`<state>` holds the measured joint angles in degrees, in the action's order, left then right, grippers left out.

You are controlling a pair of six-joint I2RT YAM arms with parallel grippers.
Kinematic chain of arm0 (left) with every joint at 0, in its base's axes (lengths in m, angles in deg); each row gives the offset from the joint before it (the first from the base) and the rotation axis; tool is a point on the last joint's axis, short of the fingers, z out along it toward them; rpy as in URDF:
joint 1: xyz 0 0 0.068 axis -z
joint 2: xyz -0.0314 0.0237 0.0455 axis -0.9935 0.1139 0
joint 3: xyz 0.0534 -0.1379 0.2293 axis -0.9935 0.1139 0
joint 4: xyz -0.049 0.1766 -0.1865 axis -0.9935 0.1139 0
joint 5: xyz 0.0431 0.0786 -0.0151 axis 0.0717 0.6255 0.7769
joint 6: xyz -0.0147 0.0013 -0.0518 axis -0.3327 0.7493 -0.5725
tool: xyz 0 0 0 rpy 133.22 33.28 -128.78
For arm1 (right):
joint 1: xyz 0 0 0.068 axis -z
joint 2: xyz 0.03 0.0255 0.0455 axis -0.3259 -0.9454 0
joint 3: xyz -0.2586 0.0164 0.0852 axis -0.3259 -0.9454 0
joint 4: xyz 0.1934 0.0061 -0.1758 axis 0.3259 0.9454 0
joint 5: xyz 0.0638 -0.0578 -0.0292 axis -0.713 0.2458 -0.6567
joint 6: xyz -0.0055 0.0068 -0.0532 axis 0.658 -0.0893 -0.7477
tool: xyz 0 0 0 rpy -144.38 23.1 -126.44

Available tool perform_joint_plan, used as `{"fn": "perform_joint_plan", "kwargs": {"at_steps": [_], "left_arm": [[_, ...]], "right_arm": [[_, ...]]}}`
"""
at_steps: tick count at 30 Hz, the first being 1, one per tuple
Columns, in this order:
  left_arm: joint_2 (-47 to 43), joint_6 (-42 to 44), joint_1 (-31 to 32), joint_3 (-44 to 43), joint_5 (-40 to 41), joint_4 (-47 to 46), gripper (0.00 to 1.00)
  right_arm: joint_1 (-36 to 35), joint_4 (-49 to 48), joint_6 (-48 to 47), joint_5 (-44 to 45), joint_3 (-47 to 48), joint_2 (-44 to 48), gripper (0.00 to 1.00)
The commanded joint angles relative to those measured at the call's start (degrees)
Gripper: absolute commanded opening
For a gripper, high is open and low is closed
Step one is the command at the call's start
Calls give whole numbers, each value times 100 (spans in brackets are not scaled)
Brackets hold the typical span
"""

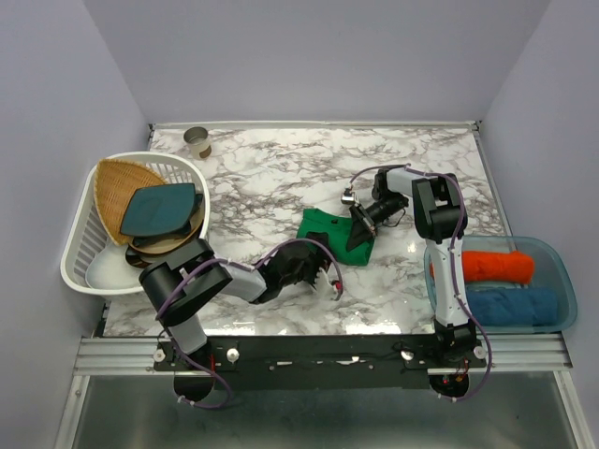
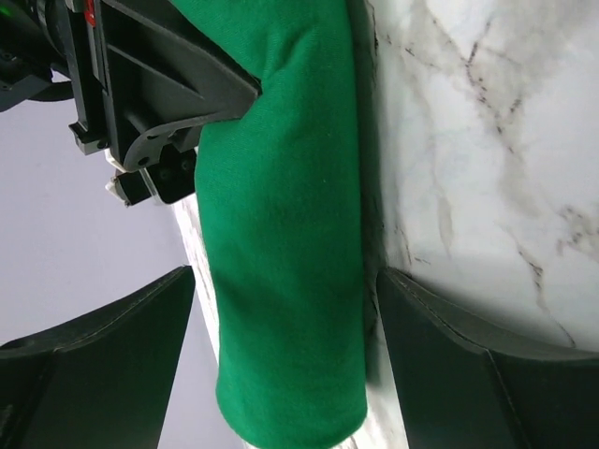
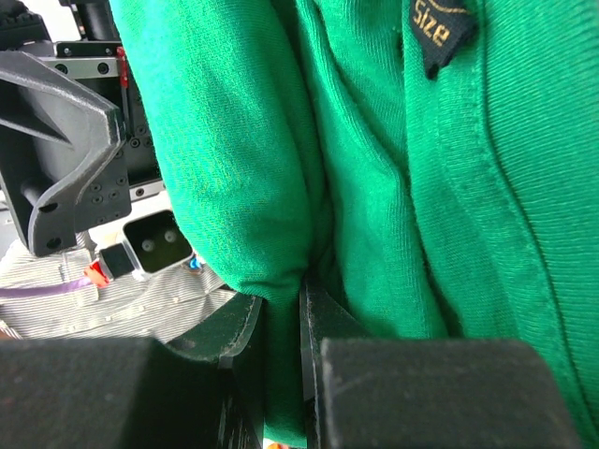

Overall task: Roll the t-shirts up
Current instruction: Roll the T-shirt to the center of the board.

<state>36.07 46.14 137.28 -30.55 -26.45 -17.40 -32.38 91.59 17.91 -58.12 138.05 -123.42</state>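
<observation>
Positions are given relative to the green t-shirt (image 1: 334, 234), which lies bunched near the middle of the table (image 1: 271, 168). Well to its left stands a white basket (image 1: 77, 262) of dishes, and far to its upper left a cup (image 1: 197, 142). At the shirt's near-left edge sits the left pincer (image 2: 285, 285), released: its fingers (image 2: 103, 346) stand either side of the rolled end and take no grip. At the shirt's right edge the right pincer (image 3: 281, 313) is clenched on a fold of the same cloth. Well to the shirt's right, a clear bin (image 1: 562, 281) holds an orange-red roll (image 1: 496, 266) and a blue roll (image 1: 510, 305), both finished. Judgement: the third shirt is mid-roll, largely wound but not secured. The next move calls for the right pincer to let go of its fold while the left steadies or closes on the roll, without letting it slacken. It can then go to the bin. The overhead view gives the layout and the bin, but not how the jaws stand. The left wrist view shows a firm tube in an open gap. Only the right wrist view shows the pinch, the size label (image 3: 438, 33) and loose collar layers beside the roll.
</observation>
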Motion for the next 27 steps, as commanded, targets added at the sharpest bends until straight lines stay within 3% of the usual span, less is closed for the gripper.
{"fn": "perform_joint_plan", "kwargs": {"at_steps": [1, 9, 12, 15, 18, 23, 27], "left_arm": [[331, -141, -100, -283, 82, 1095, 84], [472, -589, -399, -1321, -401, 3206, 43], [594, -730, -521, -1795, -516, 3970, 36], [621, -897, -749, -2533, -1147, 5287, 33], [753, -836, -917, -3385, -1903, 6720, 31], [1104, -431, -1058, -4546, -2545, 8751, 30], [1508, -466, -1207, -5434, -3080, 10017, 30]], "right_arm": [[45, 486, -99, 212, -103, -382, 12], [53, 486, -117, 195, -85, -408, 15], [53, 486, -257, 204, -94, -338, 29], [132, 486, -398, 257, -24, 82, 48], [299, 478, -679, 160, 108, 785, 99], [676, -240, -382, 563, -14, 1953, 100], [967, -1269, -65, 1204, -865, 2971, 100]]}}
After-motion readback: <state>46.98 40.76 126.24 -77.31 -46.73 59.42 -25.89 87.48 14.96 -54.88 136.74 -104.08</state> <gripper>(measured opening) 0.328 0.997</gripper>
